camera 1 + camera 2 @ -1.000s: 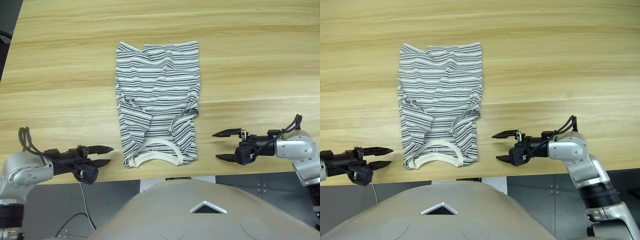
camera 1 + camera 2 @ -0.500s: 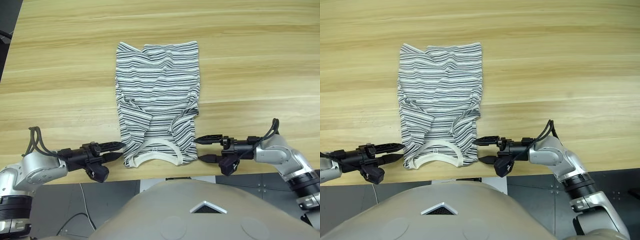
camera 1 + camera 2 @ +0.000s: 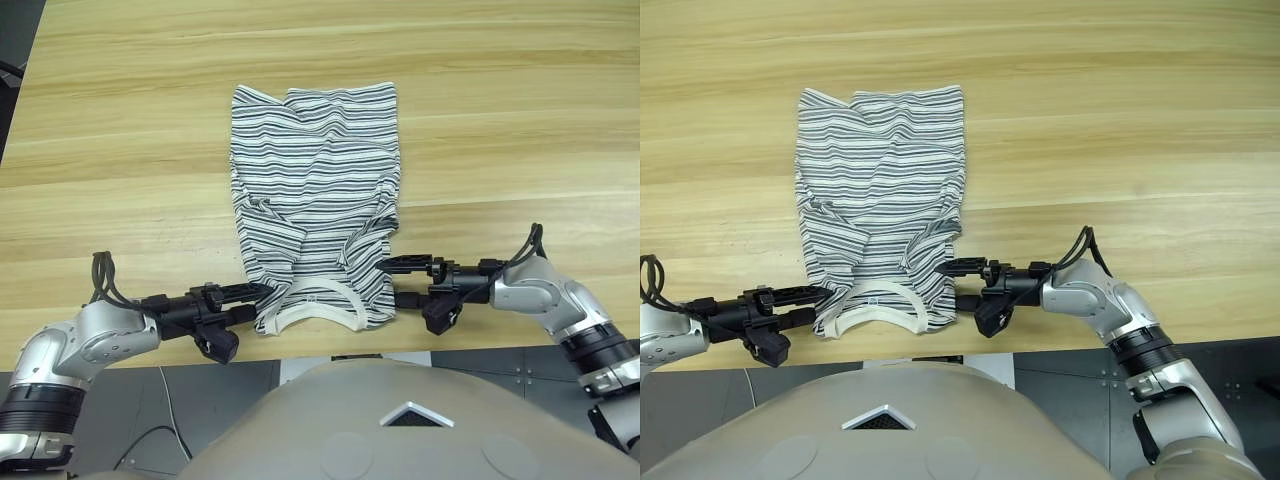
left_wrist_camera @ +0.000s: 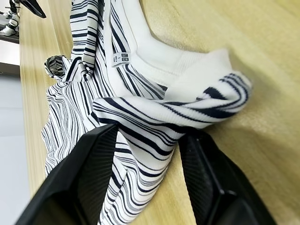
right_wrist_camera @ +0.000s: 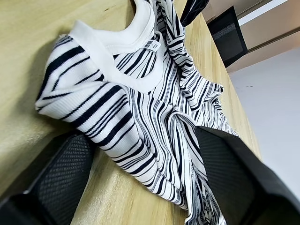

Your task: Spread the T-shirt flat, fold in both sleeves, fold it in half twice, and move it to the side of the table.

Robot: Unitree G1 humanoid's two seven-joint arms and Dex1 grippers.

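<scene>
— Wooden table [image 3: 520, 120], where's the T-shirt [image 3: 315, 190]?
— Centre, long axis 12–6, collar at 6.
— Grippers?
— Your left gripper [image 3: 258, 298] at 7, right gripper [image 3: 388, 283] at 5, both unclenched, straddling shoulder corners.

Left gripper [image 3: 243, 299] and right gripper [image 3: 392, 282] were held low, stretched inward and pointed toward each other, each with its two fingers spread apart.
</scene>
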